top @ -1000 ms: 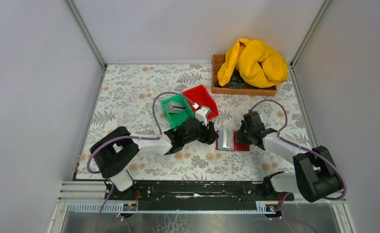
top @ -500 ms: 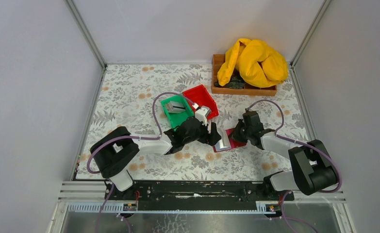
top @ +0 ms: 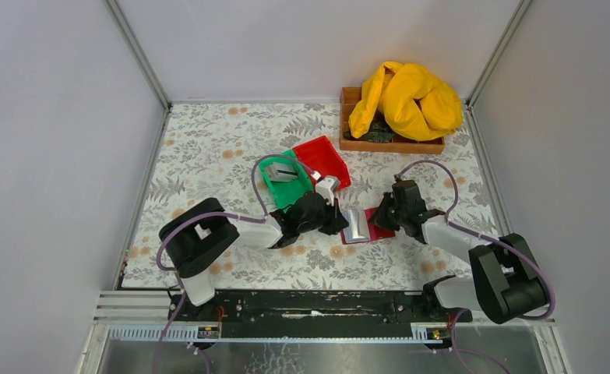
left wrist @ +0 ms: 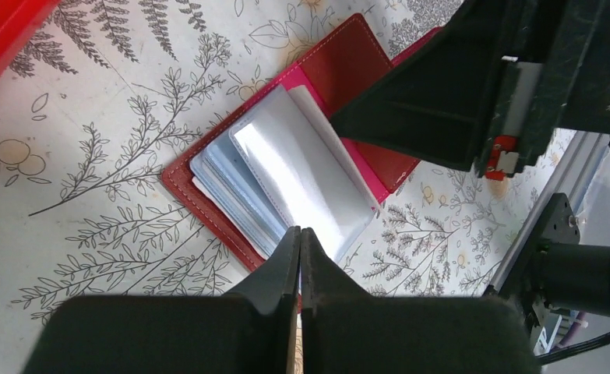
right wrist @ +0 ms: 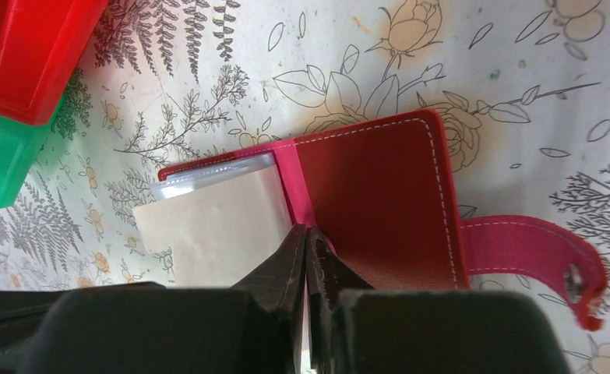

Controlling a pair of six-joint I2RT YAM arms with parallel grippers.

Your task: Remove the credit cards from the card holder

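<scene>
Under left gripper (left wrist: 300, 231), card holder (left wrist: 354, 58) open, sleeves (left wrist: 301, 171) fanned

I have both arms stretched low toward the middle, wrists angled inward, tips facing each other and close. My left gripper (left wrist: 300, 234) has its jaws pressed together, and my right gripper (right wrist: 307, 234) is pinched closed too.
</scene>
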